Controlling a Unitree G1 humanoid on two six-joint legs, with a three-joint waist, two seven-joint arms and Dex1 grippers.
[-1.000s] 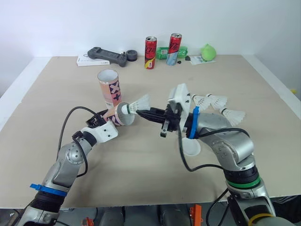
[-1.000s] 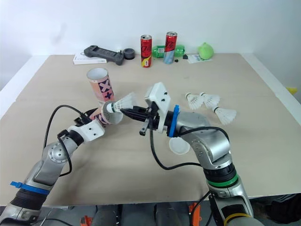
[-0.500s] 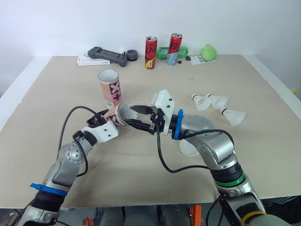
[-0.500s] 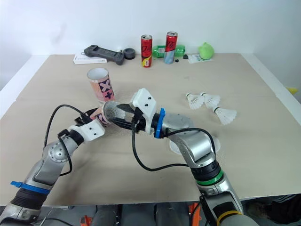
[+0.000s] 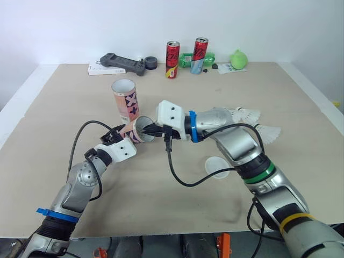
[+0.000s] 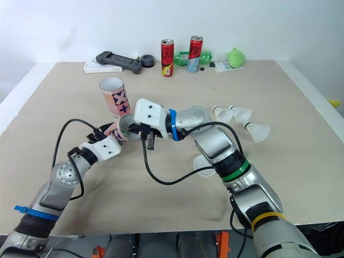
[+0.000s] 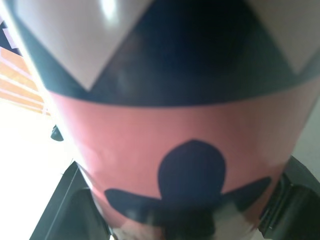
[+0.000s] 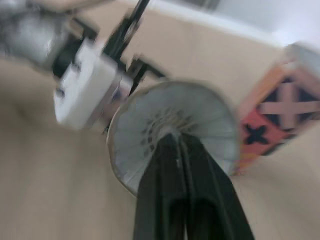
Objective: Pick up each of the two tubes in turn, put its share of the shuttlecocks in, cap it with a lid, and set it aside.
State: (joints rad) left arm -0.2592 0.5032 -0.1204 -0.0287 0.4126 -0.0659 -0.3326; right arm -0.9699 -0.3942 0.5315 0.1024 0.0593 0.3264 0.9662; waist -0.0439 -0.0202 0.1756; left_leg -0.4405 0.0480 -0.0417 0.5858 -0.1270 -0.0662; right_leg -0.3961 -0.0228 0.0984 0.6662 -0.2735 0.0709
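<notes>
The left gripper (image 5: 124,137) is clamping a tilted pink tube (image 5: 136,129); the right gripper (image 8: 173,137), fingers together, is pressing a feathered shuttlecock (image 8: 205,125) inside.

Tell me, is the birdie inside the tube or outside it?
Inside. The shuttlecock sits feathers-out in the mouth of the tilted tube that the left hand holds, with the right hand at its middle.

Two tubes (image 6: 114,97) (image 5: 133,129), three loose shuttlecocks (image 6: 220,113) (image 6: 240,114) (image 6: 259,131), a fourth (image 8: 150,132) inside a tube, one lid (image 5: 215,167), two cans (image 5: 172,52) (image 5: 200,54), one green ball (image 5: 238,58)

Lab: bare table (image 5: 301,107), white wall (image 5: 80,27)
</notes>
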